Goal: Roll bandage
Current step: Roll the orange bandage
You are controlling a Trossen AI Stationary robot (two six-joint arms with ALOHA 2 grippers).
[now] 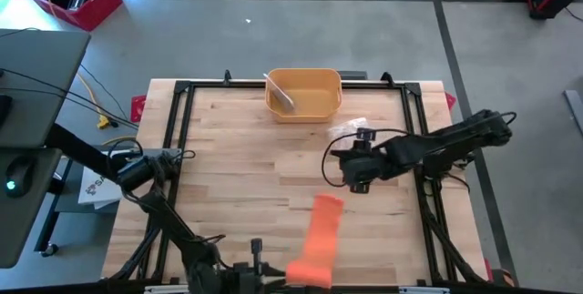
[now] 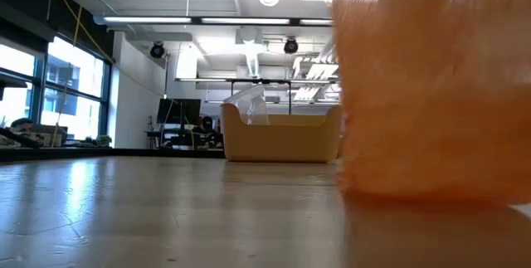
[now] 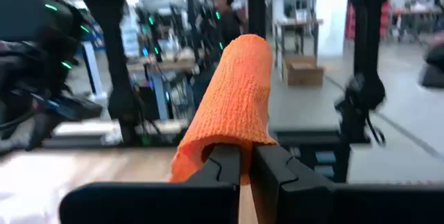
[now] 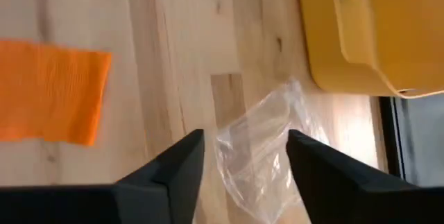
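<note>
An orange bandage (image 1: 319,238) hangs as a long strip from my raised left gripper down to the wooden table. It fills the right of the low view (image 2: 431,85). My left gripper (image 1: 271,272) is at the near edge, shut on the bandage's near end (image 3: 229,99). My right gripper (image 1: 344,171) is open over the table beyond the bandage's far end (image 4: 48,89). In the right wrist view its gap (image 4: 244,156) frames a clear plastic wrapper (image 4: 267,148) lying on the table. I see no touch. My left gripper pinches the bandage's near end (image 3: 239,156) between its two shut fingers, coming level from the table's left, across the strip. The end curls up and over the fingertips in a loose fold. The rest of the strip hangs down towards the table.
A yellow bin (image 1: 303,94) with a pale item inside stands at the far middle of the table, also seen in the low view (image 2: 280,134). The clear wrapper (image 1: 351,130) lies near it. A black frame (image 1: 182,89) rims the table. A person stands in the room beyond (image 3: 225,9).
</note>
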